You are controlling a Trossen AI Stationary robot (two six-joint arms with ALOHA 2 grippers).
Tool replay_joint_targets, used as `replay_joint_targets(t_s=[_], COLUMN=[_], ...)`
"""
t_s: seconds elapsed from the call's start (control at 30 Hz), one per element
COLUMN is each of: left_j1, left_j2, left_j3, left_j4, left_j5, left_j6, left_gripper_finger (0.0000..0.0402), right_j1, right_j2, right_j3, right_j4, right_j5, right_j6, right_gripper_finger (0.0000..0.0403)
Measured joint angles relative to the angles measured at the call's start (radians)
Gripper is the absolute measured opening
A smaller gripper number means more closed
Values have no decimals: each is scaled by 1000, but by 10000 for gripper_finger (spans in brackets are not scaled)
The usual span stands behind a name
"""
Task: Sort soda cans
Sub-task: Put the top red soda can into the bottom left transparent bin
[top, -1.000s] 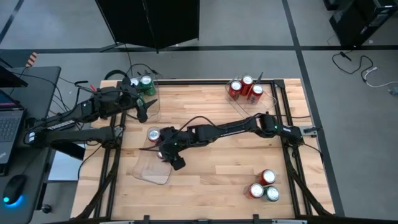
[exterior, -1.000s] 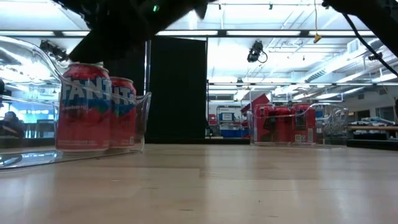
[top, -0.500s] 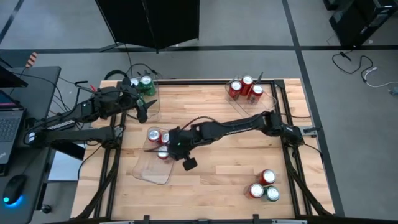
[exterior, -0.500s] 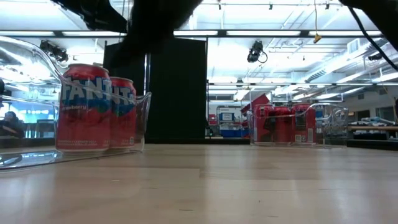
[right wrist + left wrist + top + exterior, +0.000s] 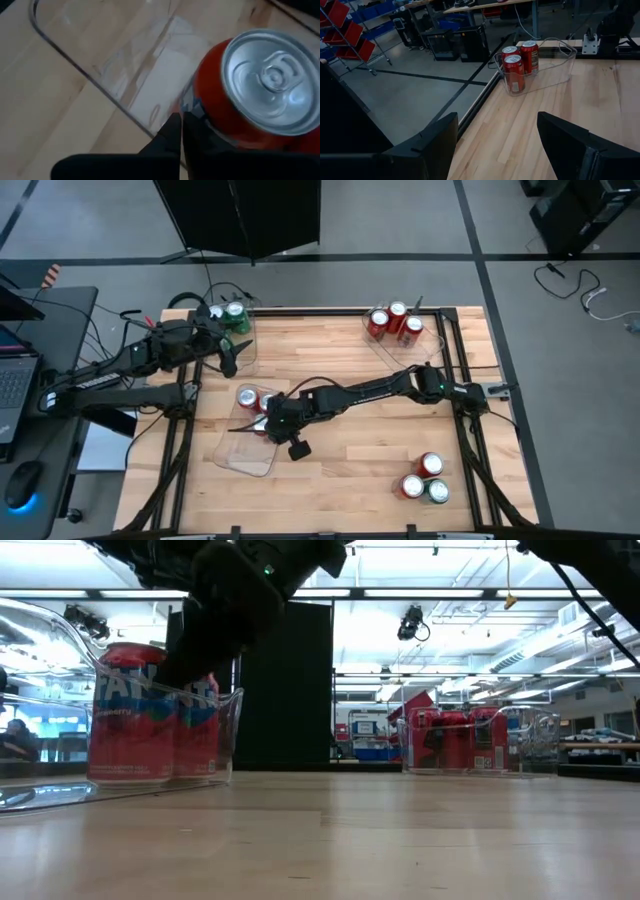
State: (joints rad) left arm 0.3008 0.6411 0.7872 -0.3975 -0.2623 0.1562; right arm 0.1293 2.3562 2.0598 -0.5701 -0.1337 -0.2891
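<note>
Red soda cans (image 5: 250, 397) (image 5: 125, 710) stand in a clear tray (image 5: 245, 455) at the table's near left. My right gripper (image 5: 265, 420) (image 5: 182, 122) reaches across from the right, slants down and is shut, with its tips at the side of one red can (image 5: 265, 80), by the tray's wall. My left gripper (image 5: 232, 360) (image 5: 495, 135) hovers open at the far left with nothing between its fingers. It is beside a tray that holds green cans (image 5: 233, 315). My right gripper has its shut fingertips (image 5: 175, 125) at the upper side (image 5: 202, 107) of a red can, where the tray's clear wall runs. Whether they touch the can or only the wall, I cannot tell. The fingers slant down from the table's right. The can stands in the tray.
A clear tray with three red cans (image 5: 395, 322) (image 5: 520, 57) stands at the far right. Two red cans and a green one (image 5: 424, 478) stand loose at the near right. Bare wood lies between them in the middle of the table.
My right gripper was open over the near can in the tray. It drew back a little toward the table's right and shut with nothing in it. It has since tipped further down and come back to the can's side.
</note>
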Motion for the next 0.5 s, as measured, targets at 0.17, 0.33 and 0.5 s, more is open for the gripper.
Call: replay_joint_targets(t_s=[0.17,0.33,0.5], left_j1=[0,0,0], left_j2=[0,0,0], left_j3=[0,0,0], left_j4=[-14,-26,-26], left_j5=[0,0,0], left_j6=[-3,-7,-7], left_gripper_finger=[275,275,275], right_j1=[-10,-28,-29], right_j2=[0,0,-2], right_j3=[0,0,0], right_j4=[60,98,83], right_j5=[46,58,61], right_j6=[27,45,43], right_gripper_finger=[1,1,1])
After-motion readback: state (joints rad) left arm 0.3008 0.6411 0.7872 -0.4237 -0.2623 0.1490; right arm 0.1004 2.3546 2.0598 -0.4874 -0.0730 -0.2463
